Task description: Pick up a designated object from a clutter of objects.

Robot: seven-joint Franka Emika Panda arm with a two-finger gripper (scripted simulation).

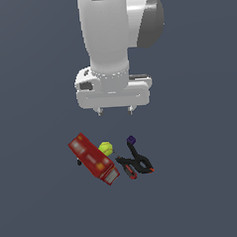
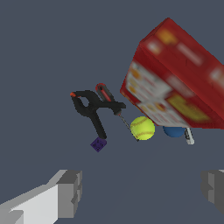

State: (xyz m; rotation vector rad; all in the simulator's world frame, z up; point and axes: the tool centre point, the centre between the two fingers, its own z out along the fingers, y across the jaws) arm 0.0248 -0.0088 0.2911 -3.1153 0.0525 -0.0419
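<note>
Looking through the wrist view, we find a blue ball (image 2: 174,131) tucked under the red box's (image 2: 175,83) edge, which the exterior view hides behind the box. Our gripper (image 1: 114,111) hangs open and empty above the pile, fingers (image 2: 70,192) spread wide, with the seamed yellow-green ball (image 1: 106,149) below it, touching the glossy printed box and beside the black clamp (image 1: 135,163) and purple cube (image 1: 131,139).

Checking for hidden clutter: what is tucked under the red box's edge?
In the wrist view, a small blue ball peeks from under the red box, beside the yellow-green ball. The box covers its upper part; anything deeper underneath is hidden.
</note>
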